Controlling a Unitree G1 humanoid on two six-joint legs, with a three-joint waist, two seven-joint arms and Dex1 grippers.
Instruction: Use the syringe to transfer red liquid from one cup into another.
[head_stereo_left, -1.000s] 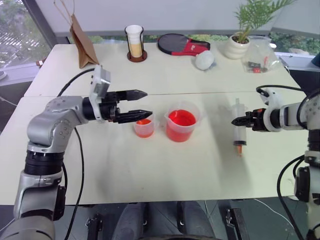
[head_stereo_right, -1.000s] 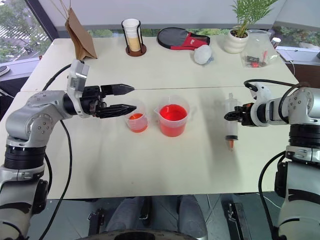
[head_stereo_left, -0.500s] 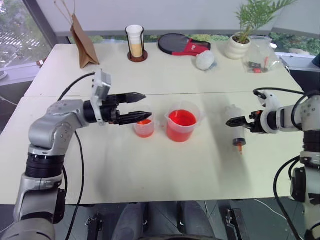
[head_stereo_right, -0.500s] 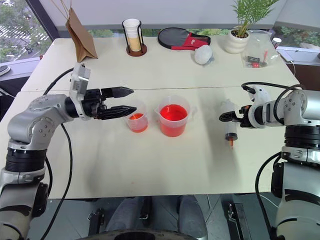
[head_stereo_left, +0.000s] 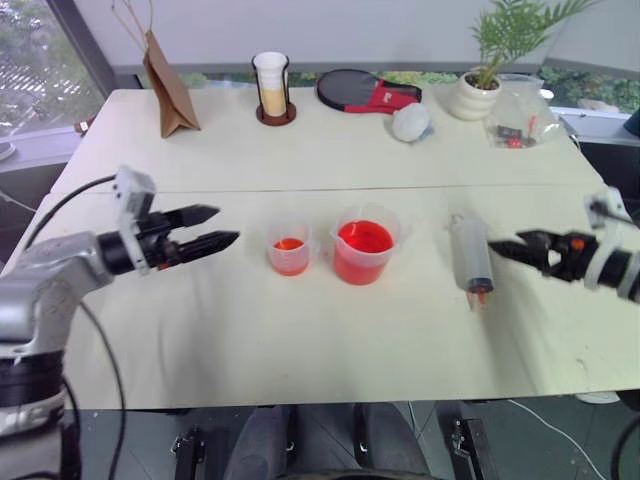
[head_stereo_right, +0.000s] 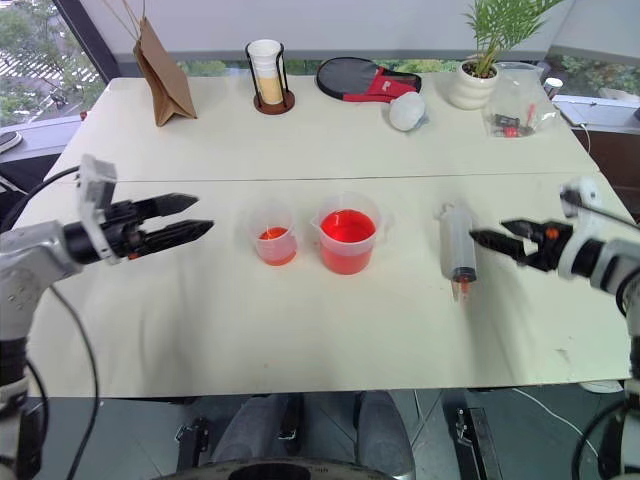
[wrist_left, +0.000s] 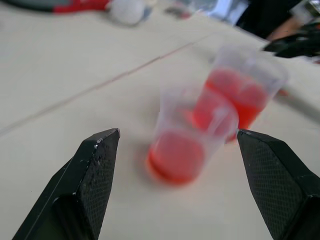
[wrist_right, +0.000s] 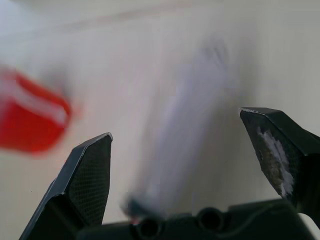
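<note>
The left arm is silver-grey metal with rounded joint housings, and a black cable loops along it. Its left end effector (head_stereo_left: 205, 230) has two tapering black fingers and a small white box above the wrist. The right end effector (head_stereo_left: 520, 249) is black too, with an orange dot and a white wrist cuff.

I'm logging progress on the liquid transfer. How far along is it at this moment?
Looks nearly finished. Done: the smaller cup holds some red liquid, and the syringe lies on the table beside the large beaker, which is far fuller. In hand: nothing; the right end effector is open next to the syringe, and the left end effector is open, apart from the cups. Left: another draw only if more should go across.
</note>
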